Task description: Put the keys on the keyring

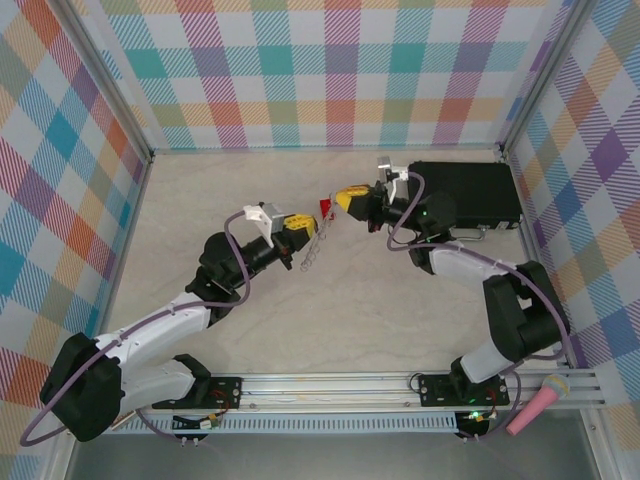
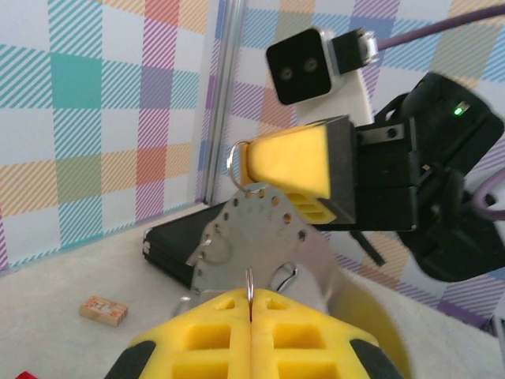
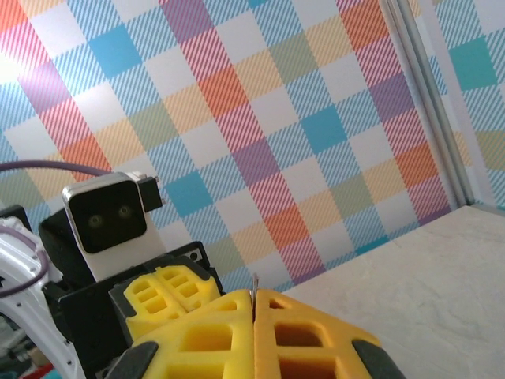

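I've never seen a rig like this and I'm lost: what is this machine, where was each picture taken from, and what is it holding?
This is a robot: a left arm and a right arm, bolted to the near edge of a table. The overhead picture looks down on both. The other two come from a small camera on each wrist, so each shows its own yellow fingers at the bottom. The left fingers are shut on a thin wire ring. The right fingers are shut on what looks like a small wire loop at the rim of a flat grey keyring. On the table lie a black case, a small tan block and a red block.
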Available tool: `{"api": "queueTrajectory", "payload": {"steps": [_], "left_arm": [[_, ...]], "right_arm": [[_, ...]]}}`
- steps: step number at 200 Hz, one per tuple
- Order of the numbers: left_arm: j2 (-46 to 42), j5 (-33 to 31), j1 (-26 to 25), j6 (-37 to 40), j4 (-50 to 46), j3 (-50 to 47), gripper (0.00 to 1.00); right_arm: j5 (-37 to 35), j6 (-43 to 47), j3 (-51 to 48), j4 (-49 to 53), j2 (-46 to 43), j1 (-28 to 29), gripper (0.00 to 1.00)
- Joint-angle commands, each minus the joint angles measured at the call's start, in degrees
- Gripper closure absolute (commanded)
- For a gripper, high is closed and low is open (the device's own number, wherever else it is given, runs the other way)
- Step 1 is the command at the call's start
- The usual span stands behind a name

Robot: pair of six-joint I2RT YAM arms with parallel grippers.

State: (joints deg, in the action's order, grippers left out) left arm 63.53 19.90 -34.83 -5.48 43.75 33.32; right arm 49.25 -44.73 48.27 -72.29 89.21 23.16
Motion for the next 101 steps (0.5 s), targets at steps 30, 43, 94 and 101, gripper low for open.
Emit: {"api": "queueTrajectory", "payload": {"steps": [30,43,94,101], "left_arm": [[1.81,4.35,3.19,-6.44,9.09,1.29,1.00],[3.10,5.47,3.92,-8.46,12.34,1.60,1.00],[8.75,14.46,4.77,-13.60,19.92,5.06,1.00],[9.40,15.07,4.84,-14.18,20.69,5.13,1.00]], "right_arm": [[-0.35,-0.51,0.40,-8.30,-1.20,-0.34,1.00],[-0.12,0.95,-0.17,-8.01,-1.81,-0.35,1.00],[0.54,5.62,-2.36,-5.14,-4.68,0.35,1.00],[0.35,6.35,-2.80,-4.99,-5.19,0.42,1.00]]}}
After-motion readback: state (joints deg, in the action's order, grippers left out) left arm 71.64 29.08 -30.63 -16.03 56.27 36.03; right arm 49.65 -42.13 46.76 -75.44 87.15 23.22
